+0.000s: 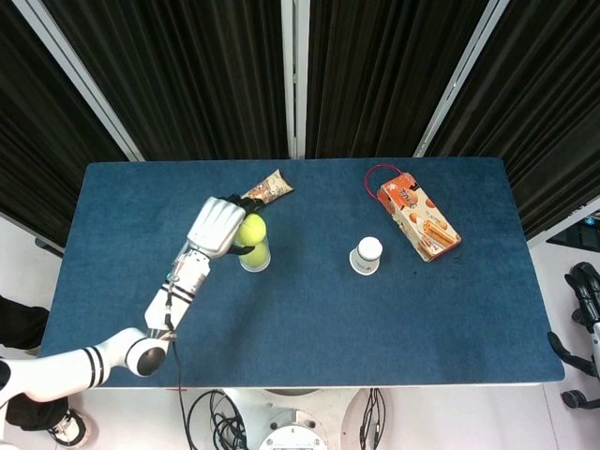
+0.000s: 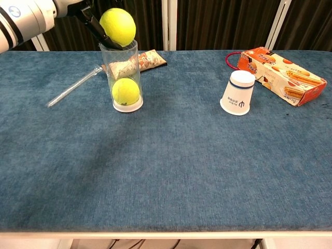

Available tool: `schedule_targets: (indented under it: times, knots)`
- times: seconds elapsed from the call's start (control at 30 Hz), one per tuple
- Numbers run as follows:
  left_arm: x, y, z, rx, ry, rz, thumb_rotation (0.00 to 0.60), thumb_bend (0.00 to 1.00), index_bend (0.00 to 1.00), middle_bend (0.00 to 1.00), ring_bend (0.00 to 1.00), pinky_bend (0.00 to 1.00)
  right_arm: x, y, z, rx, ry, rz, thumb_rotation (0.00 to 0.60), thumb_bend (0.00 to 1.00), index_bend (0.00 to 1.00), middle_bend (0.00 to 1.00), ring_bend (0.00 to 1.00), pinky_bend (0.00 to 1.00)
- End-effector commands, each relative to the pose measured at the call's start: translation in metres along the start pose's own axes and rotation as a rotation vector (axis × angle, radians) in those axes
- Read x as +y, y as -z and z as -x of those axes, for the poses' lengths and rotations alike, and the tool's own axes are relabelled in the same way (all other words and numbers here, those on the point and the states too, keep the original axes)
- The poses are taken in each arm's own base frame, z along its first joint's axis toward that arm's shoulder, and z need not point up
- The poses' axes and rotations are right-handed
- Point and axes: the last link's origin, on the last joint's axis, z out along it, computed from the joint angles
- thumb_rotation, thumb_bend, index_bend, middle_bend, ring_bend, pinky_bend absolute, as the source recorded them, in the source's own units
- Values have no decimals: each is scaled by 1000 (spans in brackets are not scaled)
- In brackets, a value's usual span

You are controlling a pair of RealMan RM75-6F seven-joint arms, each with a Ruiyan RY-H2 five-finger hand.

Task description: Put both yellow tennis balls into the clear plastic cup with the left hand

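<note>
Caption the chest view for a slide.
Left hand holds the second tennis ball at the clear cup's rim, first ball inside.

Two yellow tennis balls on show: one ball [image 2: 125,91] sitting in the bottom of the single clear plastic cup [image 2: 122,72] toward the table's [image 2: 166,171] far left corner, the other ball [image 2: 118,26] right at that cup's rim in the left hand [image 1: 217,225]. One white paper cup [image 2: 238,92] upside down toward the far right, one orange snack box [image 2: 282,74] by the far right corner, and one wrapped snack bar [image 2: 140,61] behind the clear cup near the far edge. One clear straw [image 2: 74,86] lying near the far left corner, and one hand working over the table.
</note>
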Motion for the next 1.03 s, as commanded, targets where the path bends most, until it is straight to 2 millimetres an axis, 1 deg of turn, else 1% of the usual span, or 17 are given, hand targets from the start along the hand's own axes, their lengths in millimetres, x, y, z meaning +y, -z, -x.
schedule_targets:
  times: [0.03, 0.1, 0.23, 0.33, 0.43, 0.5, 0.53, 0.57, 0.63, 0.67, 0.77, 0.83, 0.87, 0.97, 1.03]
  knots:
    - [-3, 1, -2, 20, 6, -4, 600, 86, 82, 140, 101, 364, 1, 0, -1, 3, 0, 2, 600, 235, 0, 0, 0, 0]
    - [-4, 2, -5, 37, 13, -5, 600, 78, 63, 93, 57, 312, 1, 0, -1, 4, 0, 2, 600, 234, 0, 0, 0, 0]
    - [-4, 8, -12, 59, 21, 2, 600, 77, 62, 87, 51, 301, 0, 0, -1, 6, -1, 1, 600, 235, 0, 0, 0, 0]
    - [-7, 22, -24, 96, 18, 1, 600, 76, 88, 87, 52, 288, -1, 0, -1, 7, -5, -3, 600, 235, 0, 0, 0, 0]
    - [-18, 55, -35, 127, -14, -24, 600, 79, 139, 97, 52, 271, -1, 1, 0, 4, -2, -2, 600, 235, 0, 0, 0, 0]
    - [-30, 90, -36, 103, -65, -67, 600, 86, 160, 108, 51, 262, -1, 1, 1, 0, 0, -3, 600, 235, 0, 0, 0, 0]
    - [-35, 106, -35, 82, -98, -86, 600, 88, 166, 110, 52, 255, -1, 1, 1, -4, 2, -5, 600, 234, 0, 0, 0, 0]
    - [-42, 128, -35, 58, -140, -110, 600, 88, 170, 110, 51, 241, -2, 1, 2, -9, 4, -11, 600, 234, 0, 0, 0, 0]
    - [-54, 160, -32, 47, -189, -144, 600, 87, 171, 110, 49, 216, -4, 1, 4, -16, 9, -23, 600, 234, 0, 0, 0, 0]
    - [-63, 179, -30, 46, -208, -166, 600, 84, 170, 110, 43, 206, -5, 1, 5, -18, 11, -31, 600, 234, 0, 0, 0, 0]
    - [-81, 222, -19, 35, -223, -230, 600, 73, 164, 109, 23, 174, -9, 0, 9, -29, 15, -45, 600, 234, 0, 0, 0, 0]
    - [-88, 240, -13, 9, -225, -261, 600, 71, 156, 99, 14, 154, -11, 0, 11, -36, 19, -51, 600, 233, 0, 0, 0, 0]
    - [-94, 254, -9, -21, -229, -289, 600, 71, 148, 87, 7, 139, -13, -1, 13, -42, 22, -57, 600, 232, 0, 0, 0, 0]
    - [-102, 273, -1, -50, -210, -322, 600, 71, 134, 60, 0, 116, -19, -2, 15, -46, 26, -68, 600, 232, 0, 0, 0, 0]
    - [-106, 280, 3, -61, -193, -333, 600, 70, 129, 60, 0, 115, -21, -4, 17, -51, 32, -70, 600, 232, 0, 0, 0, 0]
